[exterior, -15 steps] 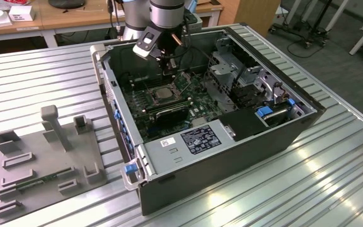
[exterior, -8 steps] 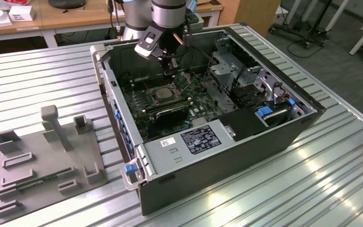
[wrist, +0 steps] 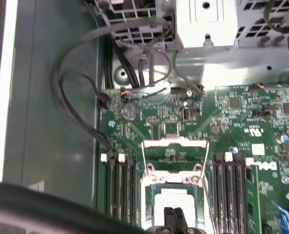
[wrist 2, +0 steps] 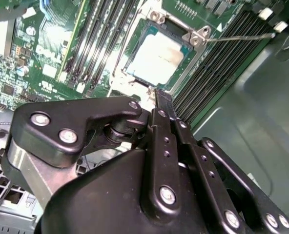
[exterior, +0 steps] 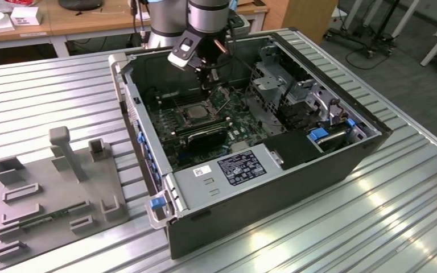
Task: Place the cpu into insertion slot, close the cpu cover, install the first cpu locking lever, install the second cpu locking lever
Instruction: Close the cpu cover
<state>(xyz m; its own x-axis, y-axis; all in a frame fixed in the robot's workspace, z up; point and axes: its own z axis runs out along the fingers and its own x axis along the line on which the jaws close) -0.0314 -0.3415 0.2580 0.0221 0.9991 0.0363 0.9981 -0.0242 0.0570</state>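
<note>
Ribbed metal worktop (exterior: 340, 227) carries an open black computer case (exterior: 279, 199) lying on its side, with a large green circuit board (exterior: 234, 122) exposed inside. A grey fixture plate with upright slots and posts (exterior: 52, 193) sits on the same worktop, well apart from the case toward the exterior view's left.

The grey robot arm (exterior: 203, 14) reaches down into the case. Its black tool (exterior: 209, 79) hangs above the board, near the socket. In both wrist views the tool (wrist 2: 158, 93) (wrist: 175, 213) has its fingers drawn together, with nothing seen between them.

The cpu, a small flat pale silvery-grey square chip (wrist 2: 159, 58), lies seated in the insertion slot, a square dark socket with a silvery metal rim (wrist 2: 197, 37). The tool tips hover above the chip and socket, without contact.

The cpu cover, a thin silvery metal frame with a cut-out middle (wrist: 175, 142), stands at the socket's far edge and does not lie over the chip; green board shows through its opening.

A thin metal lever rod (wrist 2: 237, 35) juts out from one socket corner. Long narrow black memory slots (wrist 2: 93, 39) flank the socket on both sides.
</note>
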